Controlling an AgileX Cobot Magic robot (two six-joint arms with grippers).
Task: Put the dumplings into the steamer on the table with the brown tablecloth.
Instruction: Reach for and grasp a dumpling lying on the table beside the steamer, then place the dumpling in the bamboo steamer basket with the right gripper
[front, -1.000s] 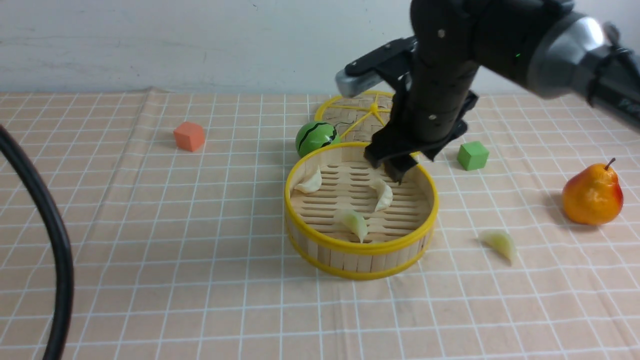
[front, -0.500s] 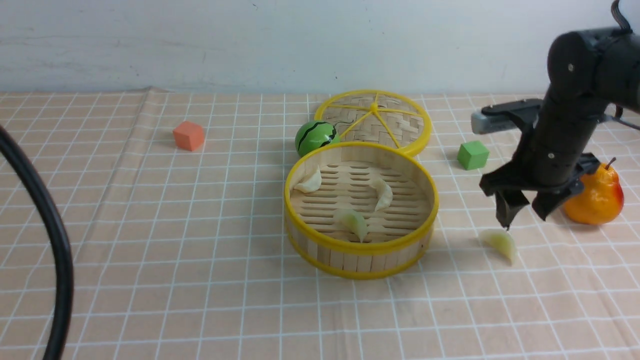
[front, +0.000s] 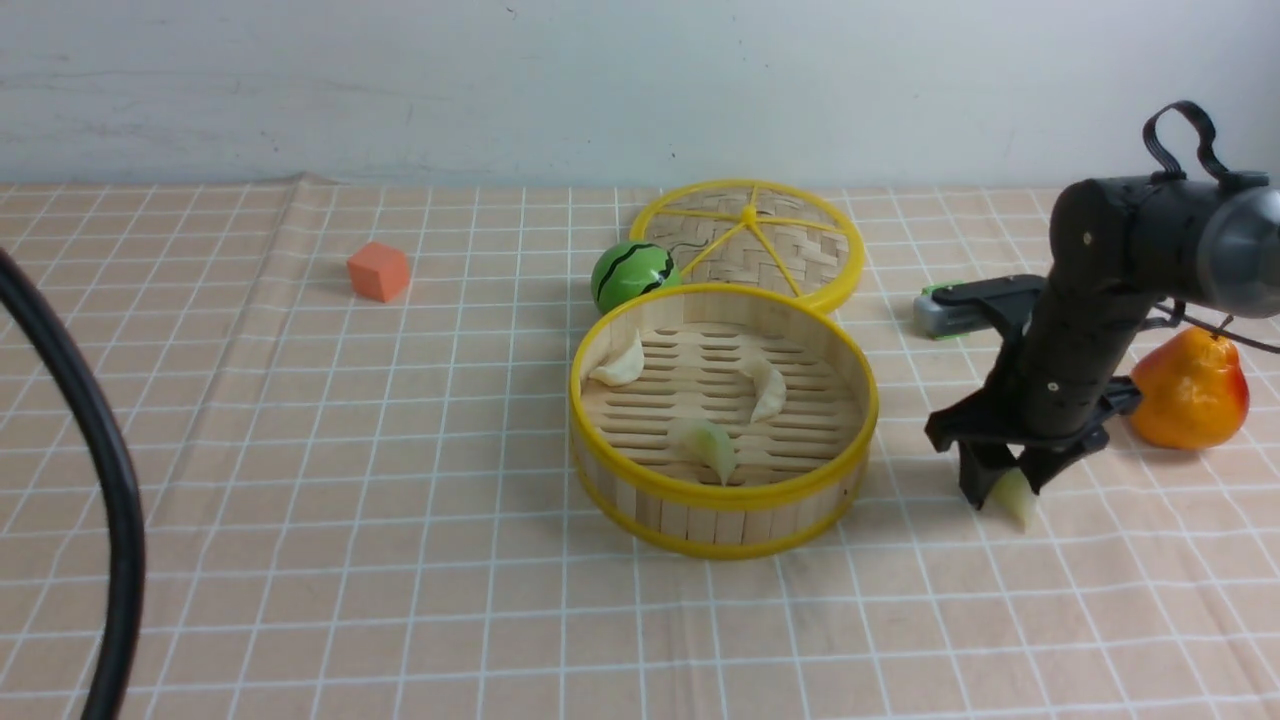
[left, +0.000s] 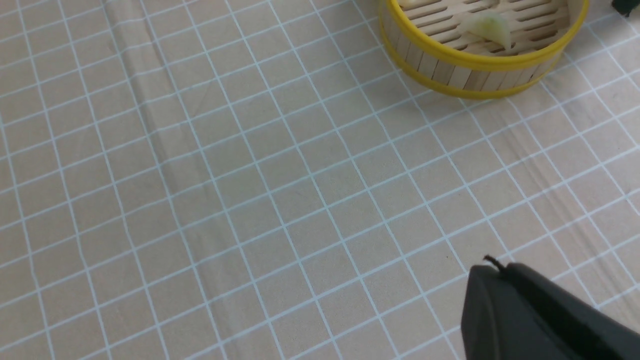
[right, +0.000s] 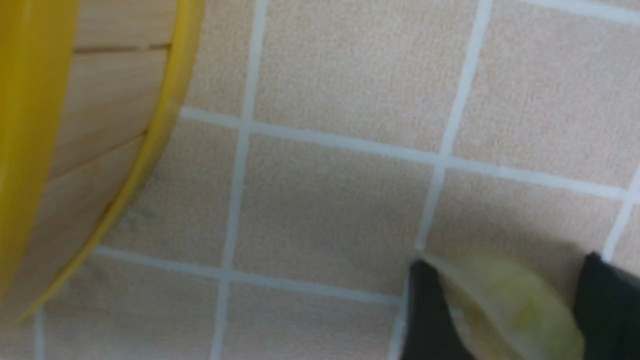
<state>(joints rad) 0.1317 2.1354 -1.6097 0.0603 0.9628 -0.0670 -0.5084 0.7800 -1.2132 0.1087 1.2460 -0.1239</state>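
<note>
Counter (front: 300, 600), brown tablecloth (front: 250, 450) over it. One steamer (front: 720, 520) at centre, one lid (front: 800, 240) just behind it, one watermelon ball (front: 632, 275) at its back-left. One pear (front: 1190, 390) beside the right arm. One orange cube (front: 378, 271) far left. Three in the steamer: left cream dumpling (front: 620, 365), middle cream dumpling (front: 768, 390), front green dumpling (front: 708, 445). Fourth, loose green dumpling (front: 1018, 500), lies on the cloth to the right, steamer wall between. Right pincer (front: 1004, 489) straddles it; can't tell if it's clamped. Left pincer (left: 500, 285) closed.

Bright even light, soft shadows, right wrist blurred
</note>
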